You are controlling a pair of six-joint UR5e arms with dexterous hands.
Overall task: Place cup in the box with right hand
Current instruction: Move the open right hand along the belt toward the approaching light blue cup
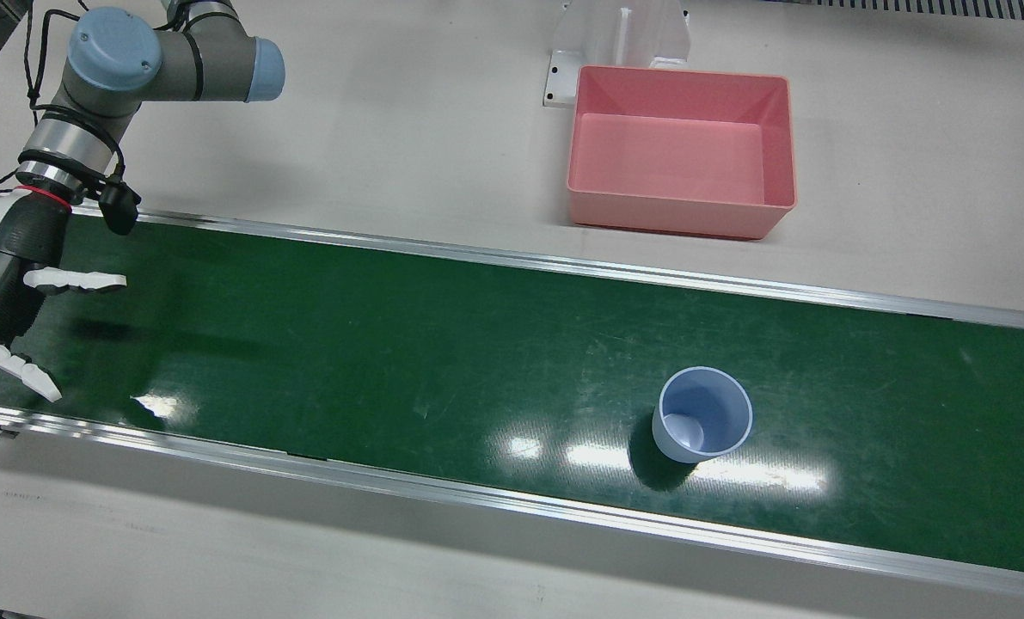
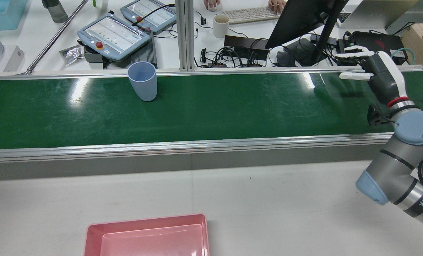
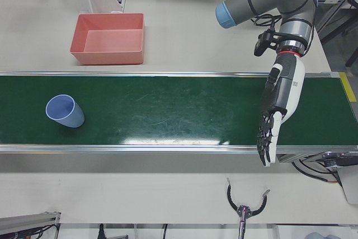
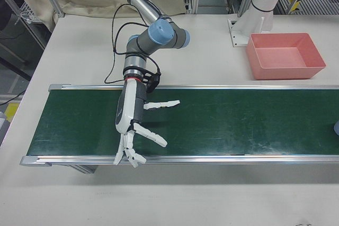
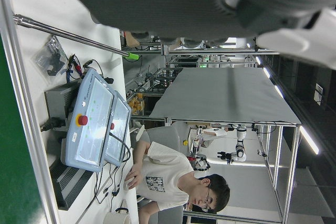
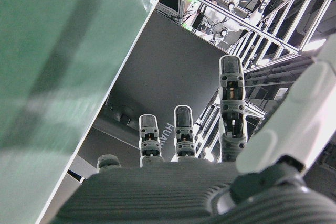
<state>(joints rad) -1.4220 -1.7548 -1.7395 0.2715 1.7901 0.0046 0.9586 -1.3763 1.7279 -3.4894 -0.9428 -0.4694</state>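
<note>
A green conveyor belt (image 1: 391, 344) crosses a white table (image 1: 391, 129). In the rear view the right arm (image 2: 403, 192) carries white lettering beginning "WAN", the rest unclear; the right hand view shows "HUAW" on a dark panel (image 6: 168, 77) off the belt's far edge. The right hand (image 4: 132, 125) hovers over one end of the belt, fingers spread wide, holding nothing. The left hand (image 3: 277, 110) hangs over the opposite end, fingers extended, empty. The blue cup (image 1: 702, 414) stands upright on the belt; the pink box (image 1: 675, 215) sits just beside the belt.
</note>
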